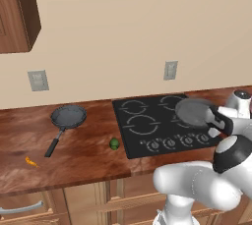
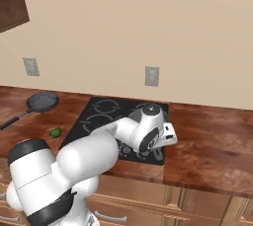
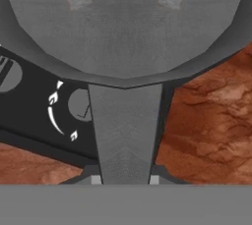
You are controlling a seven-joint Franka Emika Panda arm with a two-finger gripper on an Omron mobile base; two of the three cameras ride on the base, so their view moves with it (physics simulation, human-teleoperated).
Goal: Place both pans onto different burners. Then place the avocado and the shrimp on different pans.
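Note:
One dark grey pan (image 1: 193, 111) is over the right side of the black cooktop (image 1: 142, 135), covering a burner there. My gripper (image 1: 215, 122) is shut on its handle. In the hand view the pan's bowl (image 3: 123, 22) lies ahead and its handle (image 3: 125, 126) runs back between my fingertips (image 3: 96, 179), with the gripper (image 3: 125, 180) closed on it. Whether this pan rests on the glass I cannot tell. The other pan (image 1: 69, 116) (image 2: 43, 101) lies on the wooden counter left of the cooktop. The green avocado (image 1: 114, 143) (image 2: 56, 132) sits by the cooktop's left front corner. The orange shrimp (image 1: 31, 161) lies near the counter's front left.
Two burner rings (image 1: 141, 124) on the cooktop's left half are bare. Silver knobs (image 1: 170, 143) line its front edge. The wooden counter (image 2: 212, 136) continues to the right of the cooktop. A wall with outlets (image 1: 170, 70) stands behind, and a cabinet (image 1: 15, 13) hangs at upper left.

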